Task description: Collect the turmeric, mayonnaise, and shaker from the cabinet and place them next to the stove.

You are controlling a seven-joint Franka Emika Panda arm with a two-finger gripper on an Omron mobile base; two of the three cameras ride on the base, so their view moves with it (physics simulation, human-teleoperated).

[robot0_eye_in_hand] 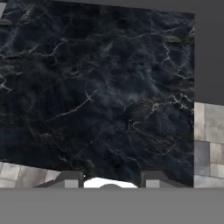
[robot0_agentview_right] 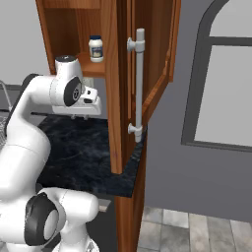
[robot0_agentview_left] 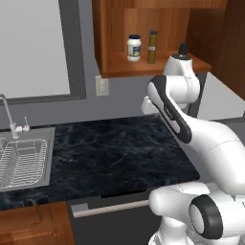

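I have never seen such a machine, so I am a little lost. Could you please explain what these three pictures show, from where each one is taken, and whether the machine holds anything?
It is a white robot arm in a simulated kitchen. Two pictures come from cameras on its base, behind the arm to its left and right. The third comes from a camera on the hand, looking down at the dark marble counter; the two small grey tips at the bottom are its gripper, shut and holding nothing. In the open wooden cabinet stand the white mayonnaise jar and the slim turmeric bottle, both untouched. A sink lies at the left.
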